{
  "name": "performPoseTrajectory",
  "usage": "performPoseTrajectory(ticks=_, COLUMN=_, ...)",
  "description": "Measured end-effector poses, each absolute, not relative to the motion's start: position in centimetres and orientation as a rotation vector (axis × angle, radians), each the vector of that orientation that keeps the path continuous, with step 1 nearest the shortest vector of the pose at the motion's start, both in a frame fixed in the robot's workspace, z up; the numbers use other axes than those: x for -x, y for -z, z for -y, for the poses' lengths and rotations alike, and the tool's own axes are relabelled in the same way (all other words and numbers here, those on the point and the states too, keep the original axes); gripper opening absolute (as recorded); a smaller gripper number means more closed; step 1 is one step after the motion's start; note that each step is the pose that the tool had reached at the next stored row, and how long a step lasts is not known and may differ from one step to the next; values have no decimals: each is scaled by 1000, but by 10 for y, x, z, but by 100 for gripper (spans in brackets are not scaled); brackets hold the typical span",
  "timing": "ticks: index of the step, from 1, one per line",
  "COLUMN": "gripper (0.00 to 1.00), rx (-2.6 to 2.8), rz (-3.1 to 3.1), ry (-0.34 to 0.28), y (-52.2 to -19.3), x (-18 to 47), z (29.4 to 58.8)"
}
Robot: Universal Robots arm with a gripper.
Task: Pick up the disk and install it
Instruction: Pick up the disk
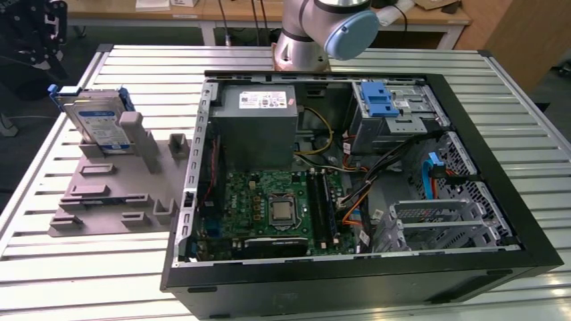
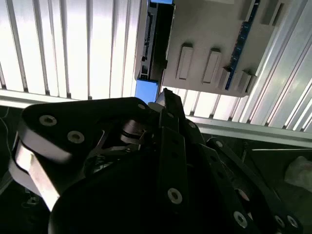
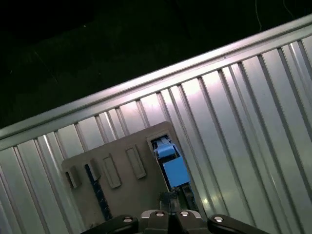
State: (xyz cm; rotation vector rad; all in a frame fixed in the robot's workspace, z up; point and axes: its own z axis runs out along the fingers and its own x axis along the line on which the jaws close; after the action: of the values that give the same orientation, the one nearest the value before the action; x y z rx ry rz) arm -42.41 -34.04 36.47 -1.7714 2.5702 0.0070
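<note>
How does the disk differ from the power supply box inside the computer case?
The disk stands on edge in a grey holder outside the computer case; the power supply box sits inside it. The disk is thin and blue-framed; the box is bulky and plain grey. Both carry a label.

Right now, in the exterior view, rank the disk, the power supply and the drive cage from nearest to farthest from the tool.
1. Disk: upright in the grey stand on the exterior view's left, close by the tool.
2. Power supply: near the middle of the view.
3. Drive cage: toward the exterior view's right, farthest.
</note>
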Motion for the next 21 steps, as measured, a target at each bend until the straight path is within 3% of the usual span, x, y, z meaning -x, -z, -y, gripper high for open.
performPoseTrajectory(ticks=21, gripper=11, rx=2113, rz=-2299, ry=-11, y=-360, x=424, z=340)
